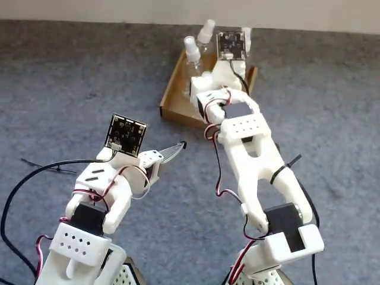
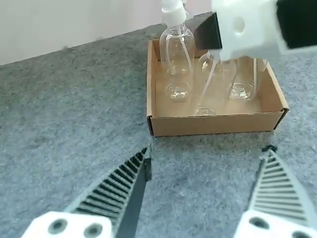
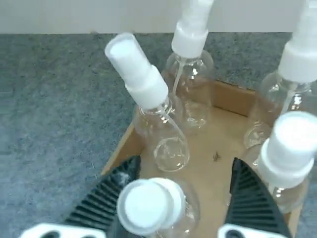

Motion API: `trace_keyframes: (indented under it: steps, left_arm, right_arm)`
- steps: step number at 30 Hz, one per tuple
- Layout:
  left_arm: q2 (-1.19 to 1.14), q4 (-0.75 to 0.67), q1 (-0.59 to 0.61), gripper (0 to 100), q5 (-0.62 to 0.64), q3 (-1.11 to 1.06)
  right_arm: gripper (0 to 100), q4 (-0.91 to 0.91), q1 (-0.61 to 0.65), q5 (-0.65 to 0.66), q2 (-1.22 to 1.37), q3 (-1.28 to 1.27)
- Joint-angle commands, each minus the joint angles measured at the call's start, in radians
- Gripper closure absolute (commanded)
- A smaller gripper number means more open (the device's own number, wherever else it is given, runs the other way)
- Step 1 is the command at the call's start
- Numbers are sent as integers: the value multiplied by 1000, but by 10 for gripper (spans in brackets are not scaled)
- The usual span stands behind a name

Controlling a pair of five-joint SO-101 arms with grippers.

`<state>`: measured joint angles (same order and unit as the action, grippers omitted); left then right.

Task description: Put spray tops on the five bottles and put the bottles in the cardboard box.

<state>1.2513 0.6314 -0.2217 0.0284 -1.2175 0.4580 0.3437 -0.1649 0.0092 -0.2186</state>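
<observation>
Left gripper (image 2: 208,150): jaws wide apart over bare grey table (image 2: 74,109). The cardboard box (image 2: 213,124) sits straight ahead of those jaws, with a strip of table between the tips and its near wall. Right gripper (image 3: 185,162): jaws also apart, over the box's open top, not clamped on anything. All five bottles are in the box, each with a white spray top (image 3: 190,34) on. The nearest bottle (image 3: 148,206) stands between the right jaws, close against one jaw with an open gap to the other; can't tell if it actually touches. The second bottle (image 3: 290,153) is just outside the opposite jaw, level with its tip. The tilted bottle (image 3: 166,144) is just past the jaw tips, leaning with its top out toward the box's side wall; the others look upright. The far-centre bottle (image 3: 190,84) and the corner bottle (image 3: 275,99) stand further ahead of the jaws, along the far wall. In the left wrist view the right arm (image 2: 247,27) hangs over the box and covers the tops of two bottles; a dip tube (image 2: 208,87) is visible in the middle one. High view: the right arm is stretched out over the box, and the left arm (image 1: 101,196) sits with its jaws short of the box's near corner, well apart from the right jaws.
</observation>
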Motion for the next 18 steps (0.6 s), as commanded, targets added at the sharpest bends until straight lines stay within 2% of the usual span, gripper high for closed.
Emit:
trace_keyframes:
  steps: [1,9,18]
  left_arm:
    - [10,-32,10,695,-6,10]
    - [10,-32,10,695,-6,10]
    - [8,-32,10,695,-6,7]
  right_arm:
    - [774,51,10,-5,-16,130]
    - [774,203,10,-5,-16,308]
    - [779,538,12,-3,-18,567]
